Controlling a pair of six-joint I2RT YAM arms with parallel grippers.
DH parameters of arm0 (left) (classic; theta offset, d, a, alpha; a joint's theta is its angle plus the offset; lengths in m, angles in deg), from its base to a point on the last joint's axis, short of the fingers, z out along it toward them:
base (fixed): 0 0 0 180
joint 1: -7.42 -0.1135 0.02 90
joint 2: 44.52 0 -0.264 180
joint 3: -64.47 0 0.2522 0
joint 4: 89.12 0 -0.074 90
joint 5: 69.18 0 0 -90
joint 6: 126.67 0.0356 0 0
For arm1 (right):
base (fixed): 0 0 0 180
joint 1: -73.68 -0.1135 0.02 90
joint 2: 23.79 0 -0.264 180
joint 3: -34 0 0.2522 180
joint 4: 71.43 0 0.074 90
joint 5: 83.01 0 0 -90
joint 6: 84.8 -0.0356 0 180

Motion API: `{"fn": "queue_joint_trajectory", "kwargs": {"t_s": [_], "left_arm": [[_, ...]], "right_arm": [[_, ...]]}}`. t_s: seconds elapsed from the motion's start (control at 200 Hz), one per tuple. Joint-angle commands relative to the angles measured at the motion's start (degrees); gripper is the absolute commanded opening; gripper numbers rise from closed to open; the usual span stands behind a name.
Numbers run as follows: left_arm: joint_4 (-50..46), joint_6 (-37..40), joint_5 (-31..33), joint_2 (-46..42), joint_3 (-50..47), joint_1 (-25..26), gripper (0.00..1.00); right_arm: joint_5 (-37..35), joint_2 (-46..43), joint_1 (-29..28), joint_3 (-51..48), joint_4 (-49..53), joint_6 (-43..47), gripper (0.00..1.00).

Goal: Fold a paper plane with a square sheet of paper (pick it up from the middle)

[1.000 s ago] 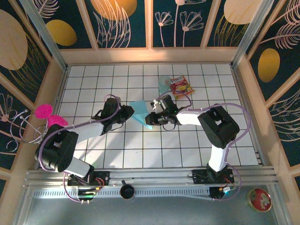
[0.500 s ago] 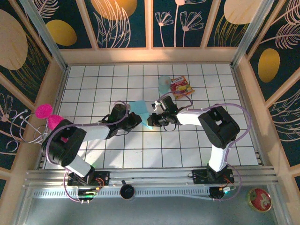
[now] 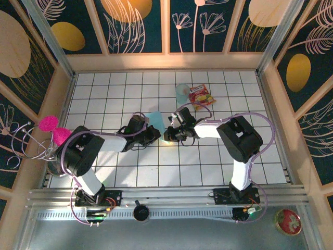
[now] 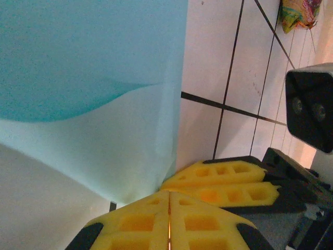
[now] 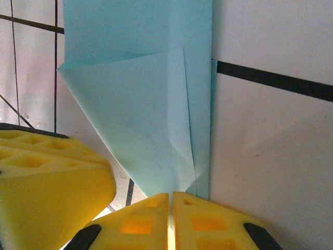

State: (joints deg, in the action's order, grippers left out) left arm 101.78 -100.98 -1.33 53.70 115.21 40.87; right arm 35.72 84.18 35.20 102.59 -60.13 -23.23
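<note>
Pinched the square sheet of paper (image 5: pixel 135 120) by its tip in the right gripper (image 5: pixel 170 217), length toward twelve o'clock; pressed the left gripper (image 4: pixel 169 220) together at nine.

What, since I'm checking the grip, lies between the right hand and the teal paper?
Nothing: in the right wrist view the right hand is shut on the teal paper, pinching its tip.

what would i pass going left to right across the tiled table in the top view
left gripper → right gripper → translucent blue cup → red-and-yellow snack packet; the folded teal paper, pinched by the right gripper, overlaps them, so left out
</note>
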Motion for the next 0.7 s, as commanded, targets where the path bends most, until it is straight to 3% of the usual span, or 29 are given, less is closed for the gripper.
{"fn": "queue_joint_trajectory", "kwargs": {"t_s": [0.0, 0.696], "left_arm": [[-1.24, 1.44, -0.68, 2.32, 2.30, 0.36, 0.08], [-17.13, 8.45, 7.56, 5.00, 9.08, -0.22, 0.08]], "right_arm": [[-1.88, 1.41, -0.46, 1.29, 2.65, -0.39, 0.12], [-5.40, 1.48, -0.41, 1.34, 7.28, 1.32, 0.12]]}}
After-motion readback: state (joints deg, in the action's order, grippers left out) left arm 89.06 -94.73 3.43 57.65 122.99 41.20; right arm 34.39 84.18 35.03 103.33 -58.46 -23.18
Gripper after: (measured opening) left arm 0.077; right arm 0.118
